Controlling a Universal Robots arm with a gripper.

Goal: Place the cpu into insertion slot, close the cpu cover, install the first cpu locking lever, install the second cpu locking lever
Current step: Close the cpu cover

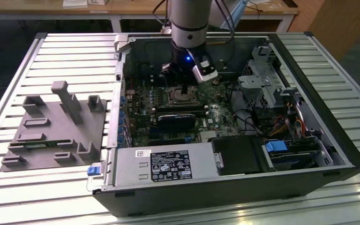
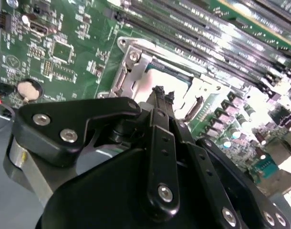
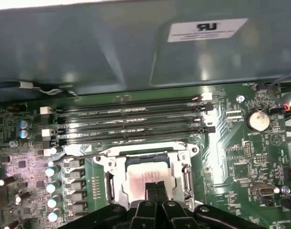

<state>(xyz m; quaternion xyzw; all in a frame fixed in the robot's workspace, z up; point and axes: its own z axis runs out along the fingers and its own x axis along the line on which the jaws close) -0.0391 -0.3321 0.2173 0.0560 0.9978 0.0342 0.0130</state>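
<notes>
Your gripper hung straight down inside the open PC case in the exterior view, right over the insertion slot on the motherboard

In the second wrist view the fingers were pinched together with nothing between them. The tips were just over or touching the cpu, couldn't tell which. The chip sat flat in the slot with the cpu cover apparently lying down around it

The first wrist view showed the chip seated beside the memory slots, and what looked like a locking lever poking out past the frame's corner

My take: the chip's light and stiff, but it's got a slick top and delicate contacts, so you'd want to grab it by the edges only. The cover's thin springy metal, so you'd push on its rim, not on the chip
</notes>
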